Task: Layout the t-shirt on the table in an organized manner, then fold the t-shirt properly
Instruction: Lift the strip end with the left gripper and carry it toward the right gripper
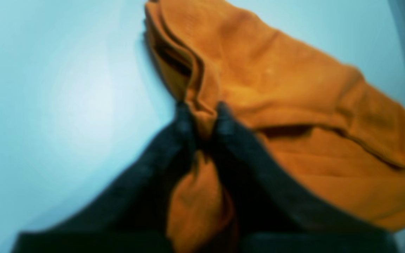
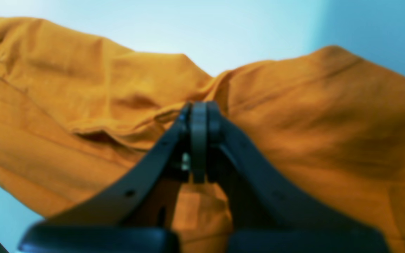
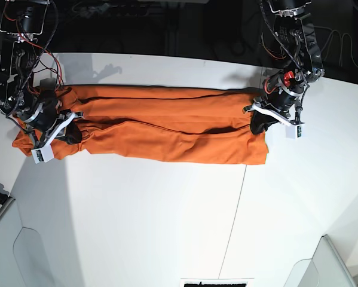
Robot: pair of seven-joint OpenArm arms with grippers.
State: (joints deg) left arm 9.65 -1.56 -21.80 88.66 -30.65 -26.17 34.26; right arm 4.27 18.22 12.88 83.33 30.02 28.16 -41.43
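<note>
Spanning the desk (image 3: 167, 227) from about nine o'clock to three o'clock in the base view, the t-shirt (image 3: 167, 128) lies as a long, narrow orange band already doubled lengthwise, touching the white surface along only part of its run. At the three o'clock end the left tool (image 1: 204, 119) has its jaws pressed together on a bunched ridge of cloth. At the nine o'clock end the right tool (image 2: 199, 116) is shut tight with its tips meeting at the fabric; whether any cloth sits between them cannot be told. The main risk is uneven carrying: if one end rises or travels faster, the band would likely skew and the stacked layers slide apart. A thin pinch may also slip free mid-lift, dropping one end into a heap.
</note>
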